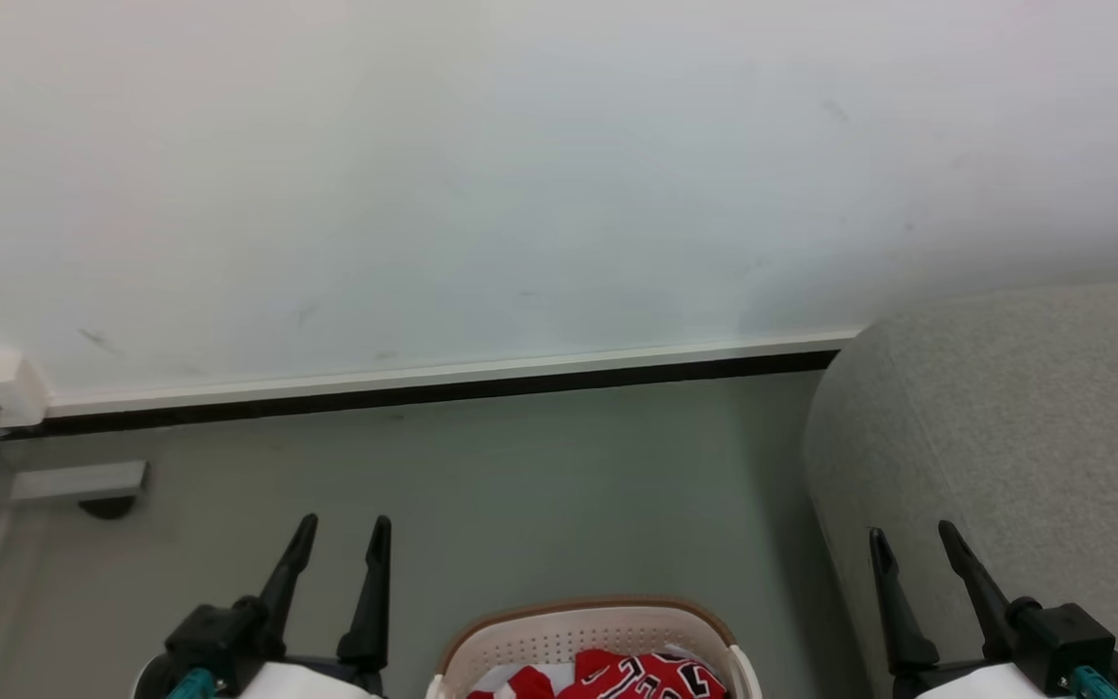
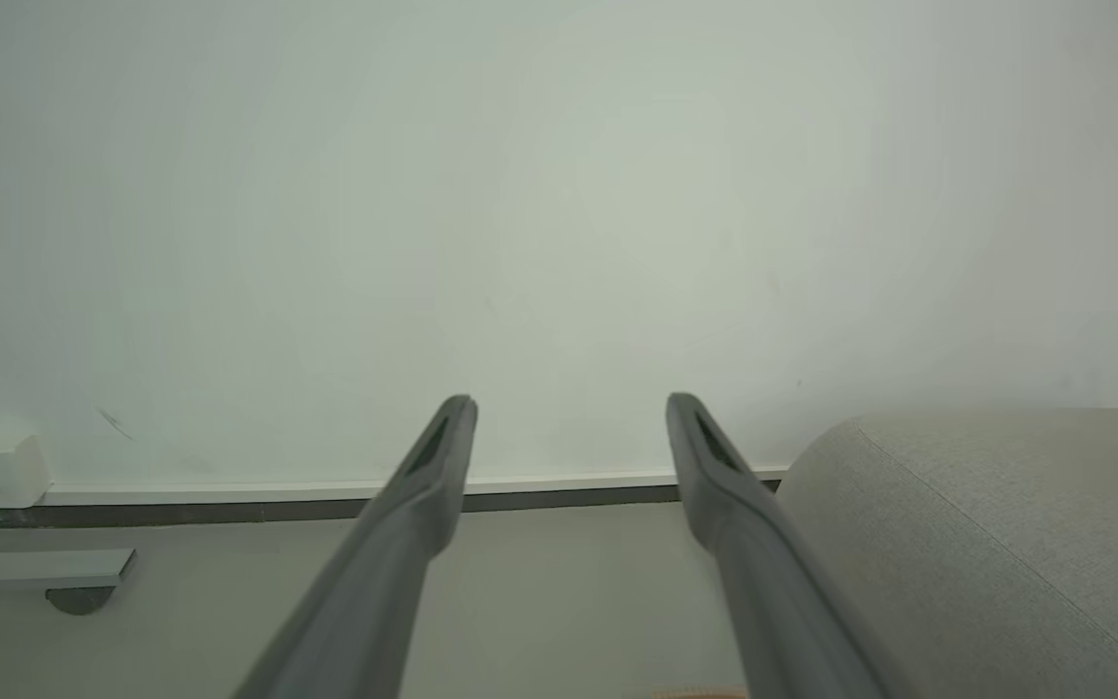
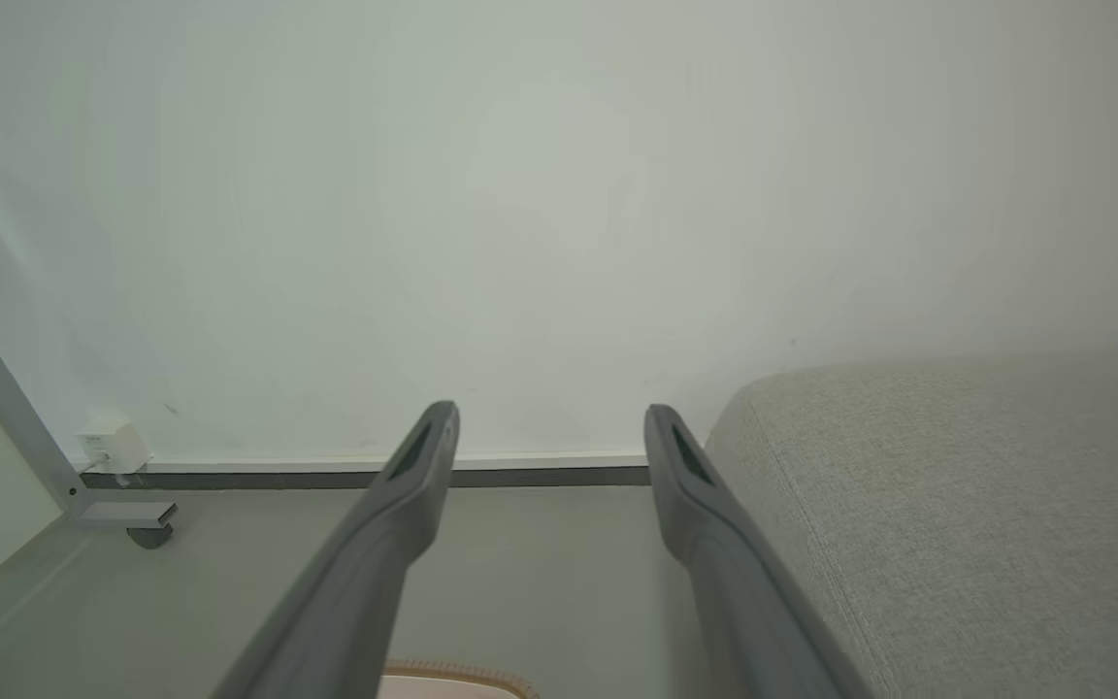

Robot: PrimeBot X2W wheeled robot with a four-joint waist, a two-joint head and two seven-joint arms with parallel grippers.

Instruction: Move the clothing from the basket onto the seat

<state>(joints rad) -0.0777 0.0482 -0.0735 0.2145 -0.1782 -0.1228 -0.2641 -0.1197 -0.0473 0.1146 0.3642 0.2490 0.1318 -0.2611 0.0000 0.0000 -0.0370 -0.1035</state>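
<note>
Our left fingers (image 1: 372, 592) spread wide, empty; right fingers (image 1: 976, 573) likewise, holding nothing. Between them, at 6 o'clock in head view, basket (image 1: 559, 636) stands on floor (image 1: 540, 485), red clothing (image 1: 646, 675) heaped inside. Seat (image 1: 1005, 417) at 3 o'clock, just beside right fingers. We judge clothing light, soft, floppy: pinch bunched fold atop heap.
</note>
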